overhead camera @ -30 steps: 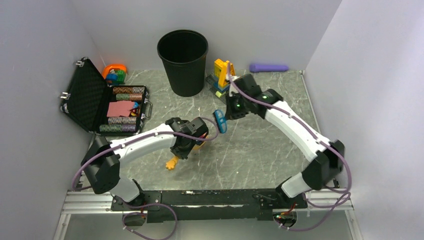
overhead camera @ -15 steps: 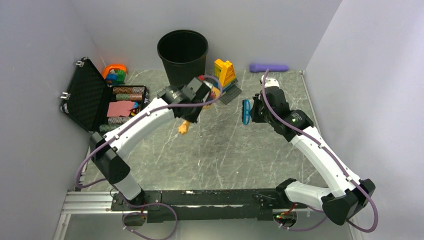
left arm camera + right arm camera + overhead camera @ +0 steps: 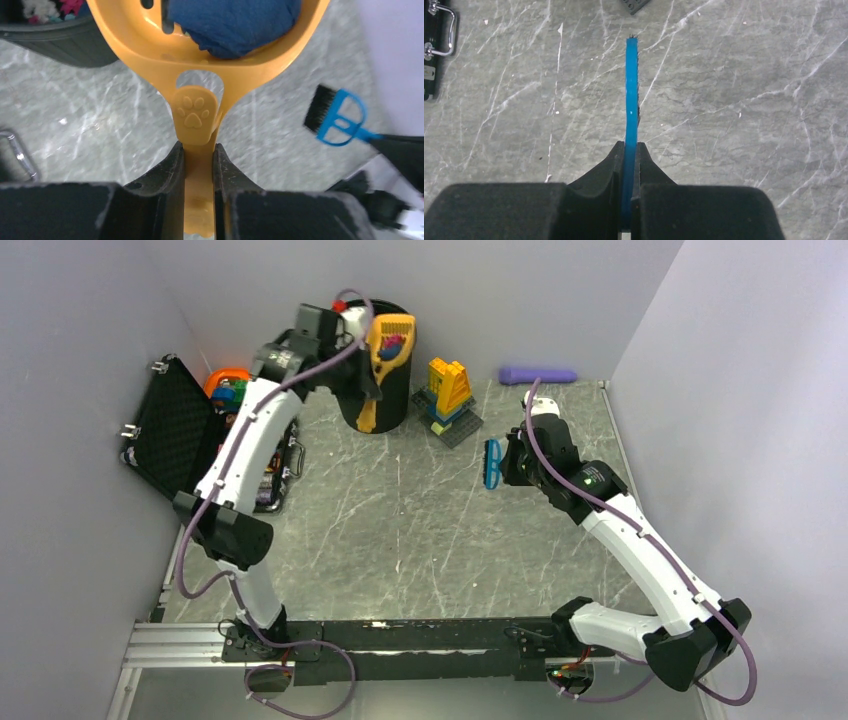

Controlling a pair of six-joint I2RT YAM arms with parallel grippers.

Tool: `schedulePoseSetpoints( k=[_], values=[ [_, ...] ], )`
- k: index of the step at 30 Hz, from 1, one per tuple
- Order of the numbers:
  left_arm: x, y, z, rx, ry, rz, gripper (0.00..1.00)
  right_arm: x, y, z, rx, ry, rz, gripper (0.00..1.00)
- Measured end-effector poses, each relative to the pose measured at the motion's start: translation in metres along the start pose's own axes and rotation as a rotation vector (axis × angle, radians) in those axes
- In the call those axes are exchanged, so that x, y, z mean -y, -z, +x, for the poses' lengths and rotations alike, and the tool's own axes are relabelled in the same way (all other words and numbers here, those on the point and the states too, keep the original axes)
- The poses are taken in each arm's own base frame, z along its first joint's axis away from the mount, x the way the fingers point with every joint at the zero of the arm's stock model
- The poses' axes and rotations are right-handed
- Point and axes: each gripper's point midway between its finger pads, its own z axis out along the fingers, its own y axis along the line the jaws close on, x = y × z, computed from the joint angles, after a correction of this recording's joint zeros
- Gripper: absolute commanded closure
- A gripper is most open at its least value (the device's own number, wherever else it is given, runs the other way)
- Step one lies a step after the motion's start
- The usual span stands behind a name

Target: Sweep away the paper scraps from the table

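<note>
Left fingers (image 3: pixel 172 172) clamped on the dustpan (image 3: pixel 150 45) handle, pan brought face up to the bin (image 3: pixel 398 405) to dump paper scraps (image 3: pixel 235 20); some already lie inside. Right fingers (image 3: pixel 610 167) pinch the brush (image 3: pixel 631 95), held over the bench (image 3: pixel 430 540) — likely just keeping clear.

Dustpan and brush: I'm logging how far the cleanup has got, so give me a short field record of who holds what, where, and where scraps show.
left gripper: shut on the orange dustpan by its handle
dustpan position: raised at the rim of the black bin
dustpan contents: one dark blue wad and a pink one
bin contents: white and pink scraps in the left wrist view
right gripper: shut on the blue brush
brush position: over the table, right of centre
</note>
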Motion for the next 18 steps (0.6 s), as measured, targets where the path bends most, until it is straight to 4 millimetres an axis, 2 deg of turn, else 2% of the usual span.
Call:
schedulePoseSetpoints(
  k=[5, 7, 9, 14, 18],
  values=[
    [-0.034, -0.001, -0.043, 0.116, 0.302, 0.285, 1.00, -0.001, 0.001, 0.001, -0.001, -0.009, -0.005, 1.00],
    [-0.051, -0.008, -0.053, 0.139, 0.450, 0.413, 1.00, -0.002, 0.001, 0.002, -0.004, -0.014, -0.010, 1.00],
    [-0.058, -0.019, -0.057, 0.137, 0.548, 0.518, 1.00, -0.003, 0.002, 0.002, -0.005, -0.015, -0.017, 1.00],
    [-0.057, -0.059, -0.049, 0.038, 0.768, 0.793, 1.00, -0.005, 0.004, 0.001, -0.002, -0.025, -0.030, 1.00],
    [-0.048, -0.051, -0.061, 0.025, 0.809, 0.953, 1.00, -0.006, 0.004, 0.001, -0.003, -0.029, -0.033, 1.00]
  ],
)
